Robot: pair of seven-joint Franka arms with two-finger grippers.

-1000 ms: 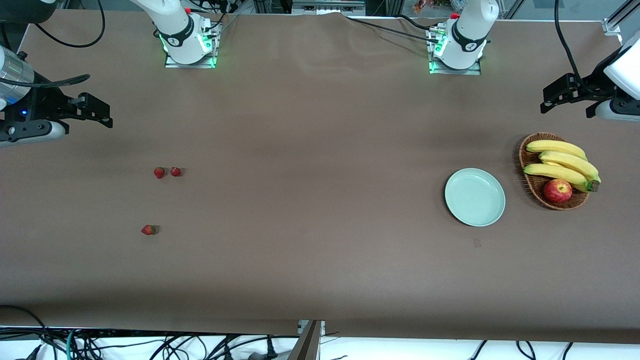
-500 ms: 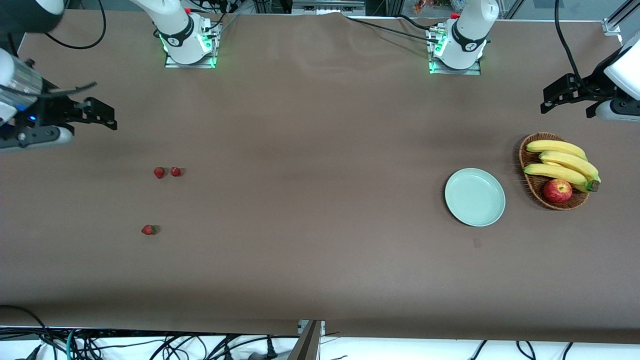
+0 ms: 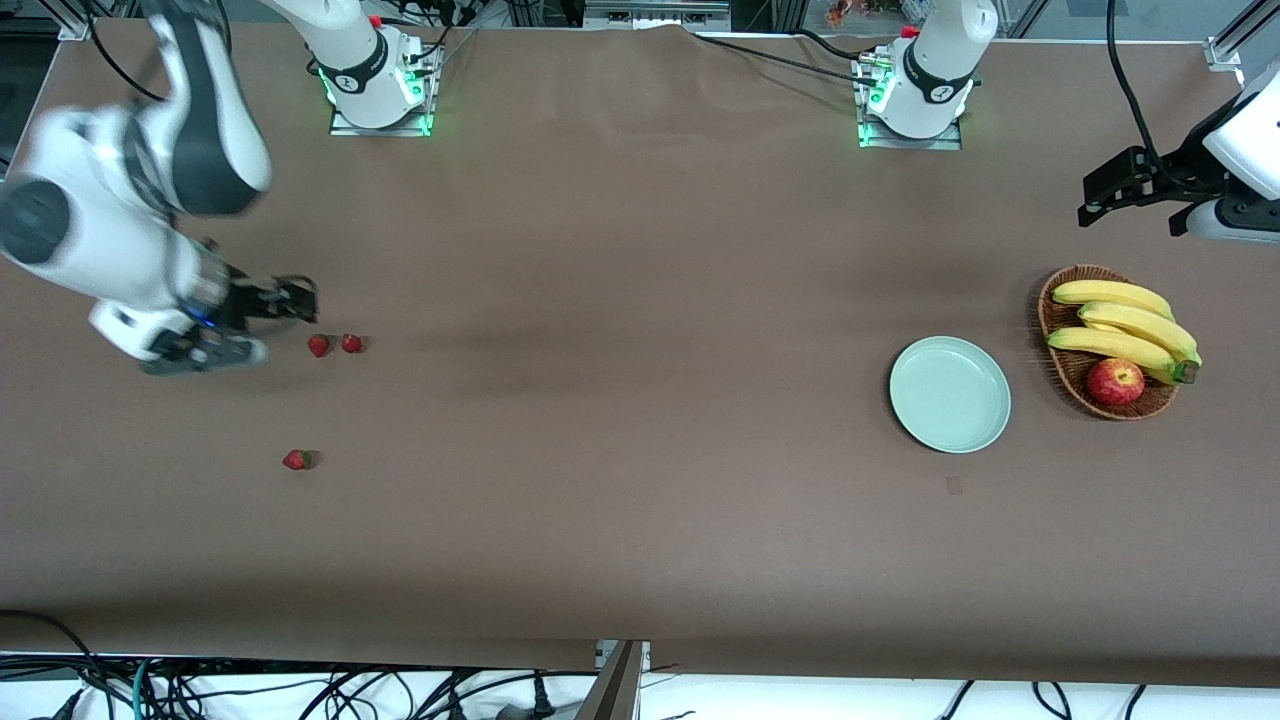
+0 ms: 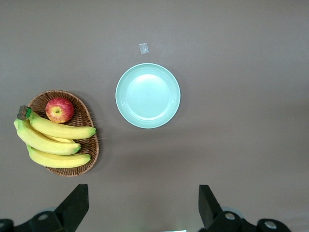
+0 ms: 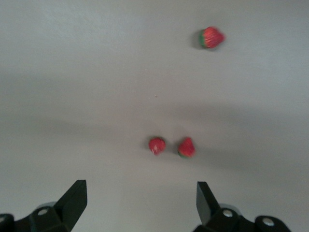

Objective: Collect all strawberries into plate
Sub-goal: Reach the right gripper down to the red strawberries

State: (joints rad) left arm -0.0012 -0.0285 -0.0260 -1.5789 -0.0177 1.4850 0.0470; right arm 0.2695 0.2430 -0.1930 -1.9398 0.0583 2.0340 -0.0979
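Red berries first: three tiny red strawberries w/ dark green caps lie on the brown bench toward the right arm's end. Two sit as a pair just beside each other, strawberry one [image 3: 318, 345] and strawberry two [image 3: 351, 343]; the third strawberry [image 3: 297, 459] lies apart from them, nearer the front camera. None is in the round, shallow, pale mint-green plate [image 3: 950, 394], which sits well apart toward the left arm's end, bare, just beside the brown wicker basket [image 3: 1062, 375] holding yellow bananas [image 3: 1125, 330] and a round red apple [image 3: 1115, 381].

Right claw [image 3: 285, 305] is coming down, still well above the bench, just beside the pair, fingers spread wide, nothing between them. Right wrist view shows both berries of the pair ahead of the finger tips, not yet between them. Left claw [image 3: 1100, 195] waits high over the bench near the basket, fingers spread too, empty; its wrist view looks down on plate & basket.

Step in hand, by my read: approach for pick no. 1, prob. the berry of the pair closest to the right claw. Task barely begun, 0 of 3 collected.

Next move calls for: centre the spread fingers over one berry only, w/o nudging its neighbour, drop to bench level, then pinch gently. After that, a long carry to the plate, maybe a handover to the left arm.
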